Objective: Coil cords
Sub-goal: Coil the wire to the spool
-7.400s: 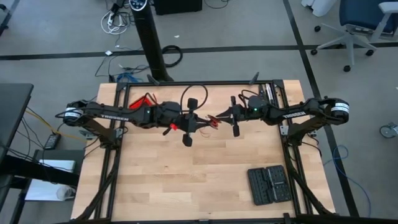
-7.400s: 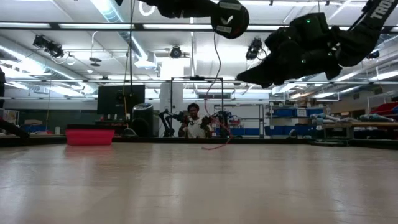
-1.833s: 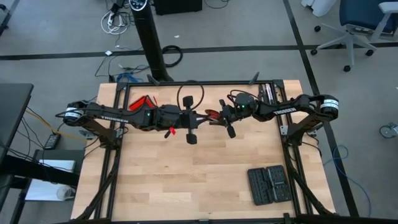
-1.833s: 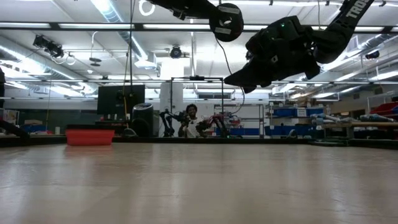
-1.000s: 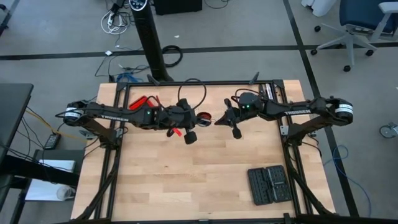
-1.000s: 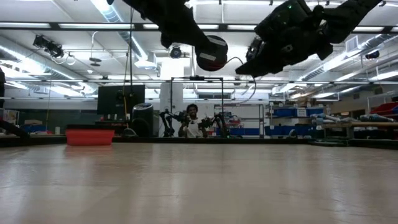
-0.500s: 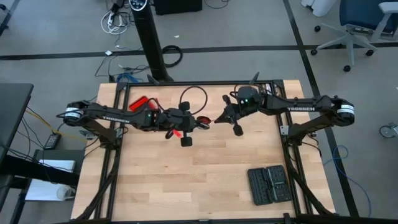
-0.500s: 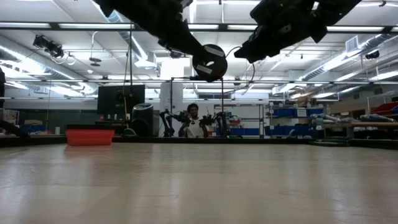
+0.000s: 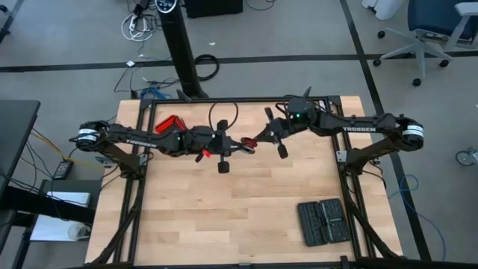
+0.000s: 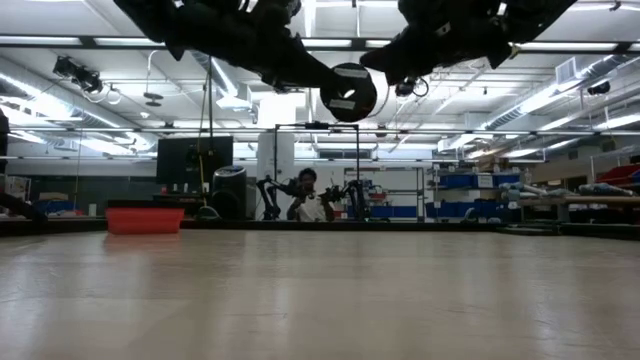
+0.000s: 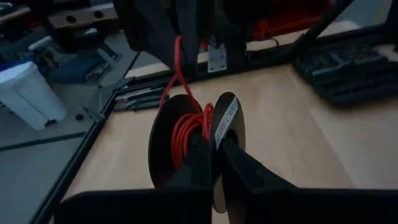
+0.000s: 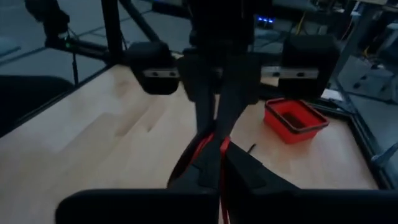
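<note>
Mid-air above the far half of the pale wooden table [image 9: 246, 202], clear of the boards in the low view. Left gripper [image 11: 211, 158] clamped on a black plastic spool [image 11: 186, 146], one finger pushed between its two round flanges, so pinching the reel itself. Around the hub, several turns of the very thin red wire [image 11: 186, 127]; one free strand running up and away from the reel toward the other arm. Right gripper [image 12: 217, 163] just beside the spool, fingers pressed nearly together on that strand, the red line showing in the narrow gap between them. A white label on the reel's near flange.

Judged as the winding step, partly done: some turns on, an unknown length left to lay.

To do it well:
- Keep the strand taut between the two grippers, never slack, or turns likely to spring off the hub.
- Feed from the right at a right angle to the hub, inside the flanges, not over a rim.
- Hold a light pinch on the right so the wire slides; a hard clamp risks stretching or snapping something this slim.
- Keep the left grip firm on the flange so the reel cannot twist.
- Stay well apart from the red square box with a black top [image 9: 170, 123] at the far left corner and the black moulded tool case [image 9: 323, 220] at the near right.
</note>
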